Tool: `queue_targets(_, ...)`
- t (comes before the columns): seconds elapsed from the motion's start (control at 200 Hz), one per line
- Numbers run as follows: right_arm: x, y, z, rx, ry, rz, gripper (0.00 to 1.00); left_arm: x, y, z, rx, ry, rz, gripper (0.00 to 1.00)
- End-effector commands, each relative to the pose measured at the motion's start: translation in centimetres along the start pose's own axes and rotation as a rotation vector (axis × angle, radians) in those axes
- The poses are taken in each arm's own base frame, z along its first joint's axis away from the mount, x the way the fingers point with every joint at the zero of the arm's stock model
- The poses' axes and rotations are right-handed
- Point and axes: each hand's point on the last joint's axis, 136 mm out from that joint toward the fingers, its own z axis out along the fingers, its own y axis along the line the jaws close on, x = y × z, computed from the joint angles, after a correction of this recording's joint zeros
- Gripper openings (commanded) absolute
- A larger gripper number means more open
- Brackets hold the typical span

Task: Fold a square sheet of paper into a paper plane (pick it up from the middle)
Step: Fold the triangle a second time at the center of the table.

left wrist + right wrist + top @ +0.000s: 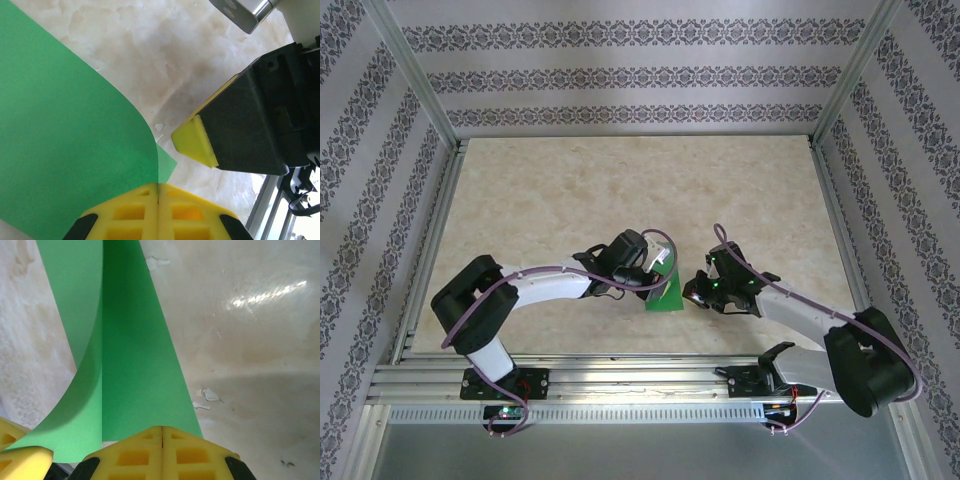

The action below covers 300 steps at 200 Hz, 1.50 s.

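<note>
The square sheet of paper (666, 294) is bright green and partly folded, lying on the table between my two grippers. My left gripper (158, 186) is shut on it: the sheet (65, 135) runs edge-on into the seam of the jaws and bulges up to the left. My right gripper (162, 429) is shut, its tips over the near edge of a flat green flap (140, 365) that spans both fingers rather than entering the seam. In the left wrist view the right gripper's yellow fingertip (196, 143) stands just beyond the paper's corner.
The pale marbled tabletop (620, 190) stretches beyond the paper. Aluminium rails (430, 250) frame it on the sides and along the near edge. Patterned walls enclose the workspace. Both arms meet near the table's front middle.
</note>
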Motion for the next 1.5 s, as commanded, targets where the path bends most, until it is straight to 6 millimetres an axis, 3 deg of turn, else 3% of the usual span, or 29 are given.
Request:
queue_targets(0.0,-0.5,1.8,0.4,-0.034,0.004,-0.037,0.04,-0.1,0.2,0.4,0.017,-0.003,-0.028,0.00)
queue_targets(0.235,-0.2,1.1,2.0,0.000,0.049,-0.044,0.03,0.0,0.4,0.8,0.019,0.001,-0.040,0.00)
queue_targets(0.61,0.4,-3.5,2.9,0.213,0.098,-0.071,0.02,-0.5,2.4,1.0,0.046,0.007,-0.109,0.00)
queue_targets(0.949,0.2,-3.3,2.9,0.223,0.102,-0.081,0.02,-0.8,5.3,1.5,-0.014,0.031,-0.114,0.00)
queue_targets(1.494,-0.1,-3.0,3.0,0.221,0.106,-0.077,0.02,0.4,7.3,1.0,-0.111,0.063,-0.092,0.00)
